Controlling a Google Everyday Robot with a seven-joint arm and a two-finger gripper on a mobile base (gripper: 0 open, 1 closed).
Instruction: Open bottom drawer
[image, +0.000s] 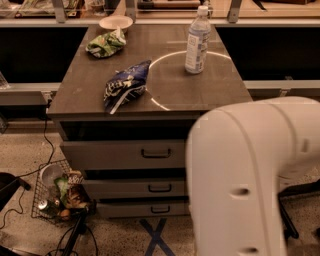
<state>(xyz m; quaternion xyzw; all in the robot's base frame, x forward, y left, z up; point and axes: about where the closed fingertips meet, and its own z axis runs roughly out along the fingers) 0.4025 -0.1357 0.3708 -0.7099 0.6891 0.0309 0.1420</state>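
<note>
Grey-brown front: the bottom drawer (131, 209) sits lowest of three in the cabinet, just above the speckled floor; it looks closed, and its right end is hidden behind the robot's arm
Dark bar: the handle (160, 209) lies level at the centre of that front, its long axis running side to side
White housing: the arm (250, 175) fills the right foreground, standing between the onlooker and the cabinet's right side
Gripper: out of view, somewhere past the white housing; whether it is apart or together cannot be told
Bearing: the handle lies left of the housing in the view, low down and farther back; the reach likely has to drop and cross leftward, then draw straight out toward the blue tape cross (157, 237) on the floor
Neighbours: the middle drawer (125, 189) is just above and the top drawer (110, 155) above that, their handles stacked in one vertical line, so the wrong bar is an easy catch
Floor: a wire basket (57, 197) of litter stands left of the drawers, beside the pull path rather than in it
</note>
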